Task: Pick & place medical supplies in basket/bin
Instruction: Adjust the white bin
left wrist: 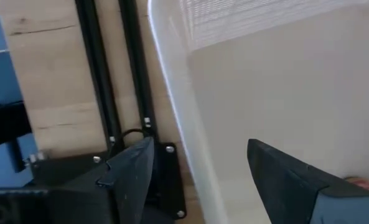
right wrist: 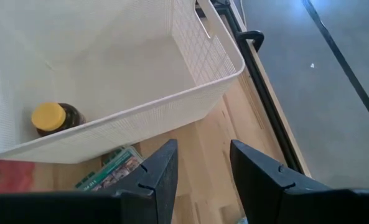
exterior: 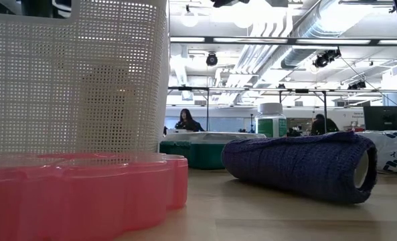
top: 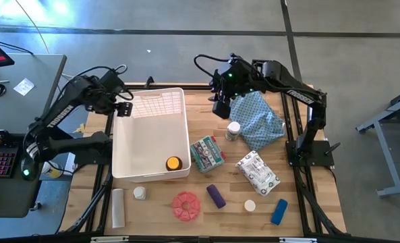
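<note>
My left tool (top: 123, 108) sits over the far-left corner of the white bin (top: 122, 158), fingers spread with nothing between them — the left wrist view shows them straddling the bin's rim. My right tool (top: 220, 108) hangs just past the bin's far-right corner, beside the blue patterned cloth (top: 259, 118); its fingers are parted too, also empty.

Count from the high view: one amber bottle with a yellow cap (top: 173, 163) lying inside the bin at its near-right corner, and that's the only thing in there. Out on the table (top: 220, 223): one green-and-white packet (top: 207, 154) just right of the bin, one white printed packet (top: 258, 172) further right, one purple cylinder (top: 216, 196), one blue cylinder (top: 279, 211), one red disc (top: 185, 206), one white tube (top: 118, 207) near the left edge. White-capped jars — three: one (top: 233, 130) touching the cloth's edge, one (top: 139, 193) just in front of the bin, one (top: 249, 205) between the purple and blue cylinders.

The low view gets the bin's lattice wall up close, with the disc and the purple cylinder big in front, and part of my left tool showing through the bin's handle opening. The right wrist view catches the bottle through the open top of the bin plus a corner of the green packet.
</note>
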